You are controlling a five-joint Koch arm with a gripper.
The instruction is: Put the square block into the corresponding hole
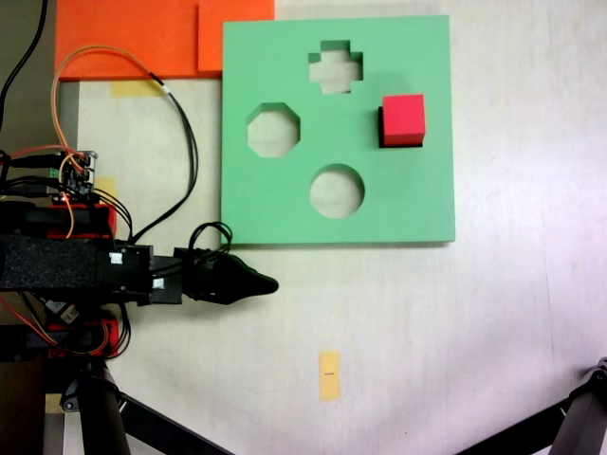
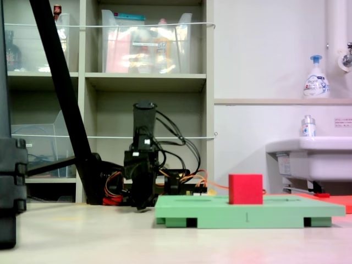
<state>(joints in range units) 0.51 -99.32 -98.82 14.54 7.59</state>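
Observation:
The red square block (image 1: 403, 119) (image 2: 245, 188) sits at the square hole (image 1: 381, 126) on the first exterior view's right side of the green board (image 1: 285, 209) (image 2: 209, 212). Only a dark strip of the hole shows along the block's left edge. In the second exterior view the block stands well above the board's top. My gripper (image 1: 268, 282) (image 2: 141, 204) is off the board, just below its lower left corner in the first exterior view. Its jaws are shut to a point with nothing in them.
The board also has a cross cutout (image 1: 335, 67), an octagonal cutout (image 1: 273, 130) and a round cutout (image 1: 337, 191). Orange foam sheets (image 1: 142, 38) lie at top left. A yellow tag (image 1: 329, 374) lies near the front. Cables (image 1: 180, 133) trail beside the arm, and tripod legs (image 1: 104, 417) stand at bottom left.

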